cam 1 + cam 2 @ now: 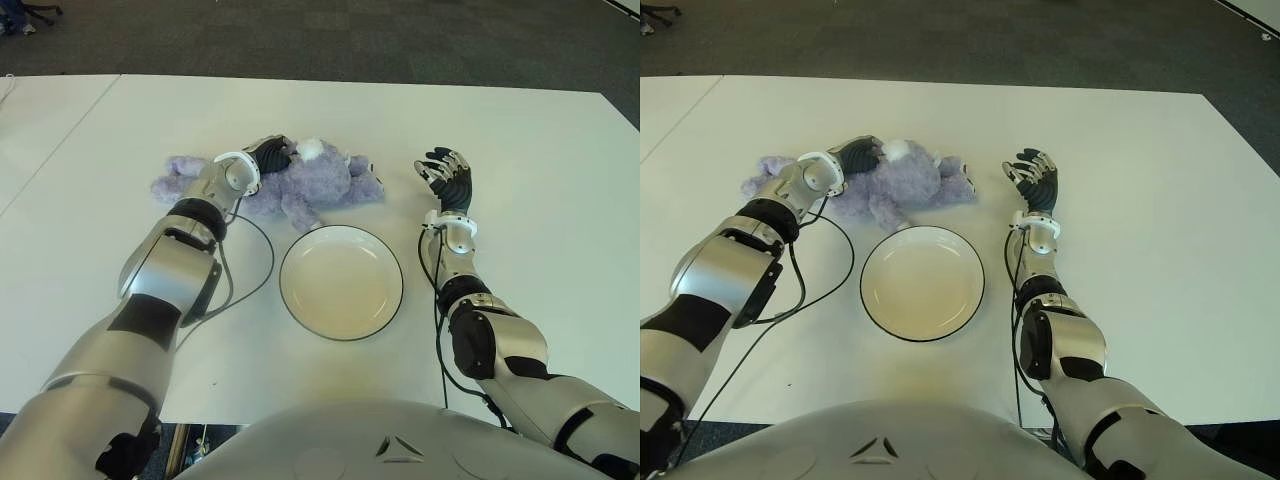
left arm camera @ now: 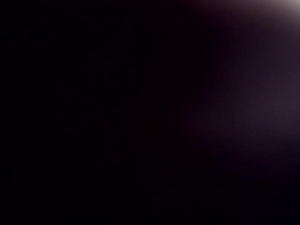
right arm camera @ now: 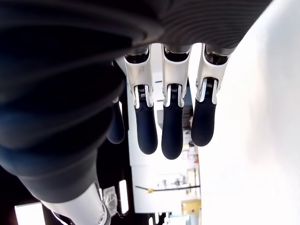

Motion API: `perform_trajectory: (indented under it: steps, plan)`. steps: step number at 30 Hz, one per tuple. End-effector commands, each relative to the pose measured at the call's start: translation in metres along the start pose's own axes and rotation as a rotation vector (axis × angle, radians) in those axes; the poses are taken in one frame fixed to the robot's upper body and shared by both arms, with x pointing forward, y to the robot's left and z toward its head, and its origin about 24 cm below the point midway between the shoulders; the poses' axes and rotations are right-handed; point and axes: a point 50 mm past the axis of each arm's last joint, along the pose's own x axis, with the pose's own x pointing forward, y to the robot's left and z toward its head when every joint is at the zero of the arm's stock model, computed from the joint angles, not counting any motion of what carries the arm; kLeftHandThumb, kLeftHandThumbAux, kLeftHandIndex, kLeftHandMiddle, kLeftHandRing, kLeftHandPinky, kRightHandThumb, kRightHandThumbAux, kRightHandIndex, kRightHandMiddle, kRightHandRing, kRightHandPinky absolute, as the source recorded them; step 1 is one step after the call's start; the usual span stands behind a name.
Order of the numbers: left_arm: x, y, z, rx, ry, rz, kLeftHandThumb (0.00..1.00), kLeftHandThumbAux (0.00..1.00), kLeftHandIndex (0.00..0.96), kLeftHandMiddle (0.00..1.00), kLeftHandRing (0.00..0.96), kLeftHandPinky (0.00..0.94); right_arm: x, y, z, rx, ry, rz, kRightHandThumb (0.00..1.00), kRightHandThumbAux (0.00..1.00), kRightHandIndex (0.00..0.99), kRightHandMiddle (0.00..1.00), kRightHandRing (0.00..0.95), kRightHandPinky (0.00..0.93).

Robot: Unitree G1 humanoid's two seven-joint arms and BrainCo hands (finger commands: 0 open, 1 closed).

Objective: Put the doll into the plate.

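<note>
doll (image 1: 310,183): purple plush, lying behind plate (image 1: 341,282) | plate: white, empty

White table (image 1: 540,180), dark grey carpet (image 1: 350,40) beyond it, possibly chair wheels (image 1: 22,14) at far left

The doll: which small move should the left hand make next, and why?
Probably keep the fingers closed on the doll and lift it slightly. The left hand is on the purple doll, which lies on the table just behind the plate. The plate holds nothing yet. Its wrist view is dark, so the grip cannot be confirmed. The right hand shows to the right of the doll, open.
</note>
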Motion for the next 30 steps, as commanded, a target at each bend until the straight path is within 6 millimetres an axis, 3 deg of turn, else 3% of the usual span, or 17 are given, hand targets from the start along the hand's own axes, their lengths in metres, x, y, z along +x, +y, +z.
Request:
perform_trajectory:
  steps: [1, 30]
  plan:
    - [-0.014, -0.057, -0.037, -0.111, 0.152, -0.085, 0.727, 0.697, 0.442, 0.772, 0.784, 0.796, -0.114, -0.034, -0.105, -0.027, 0.474, -0.127, 0.194, 0.857, 0.292, 0.344, 0.368, 0.375]
    - [-0.015, -0.042, -0.04, -0.138, 0.146, 0.095, 0.728, 0.698, 0.441, 0.775, 0.788, 0.783, -0.112, -0.035, -0.105, -0.023, 0.478, -0.137, 0.229, 0.87, 0.302, 0.353, 0.377, 0.386]
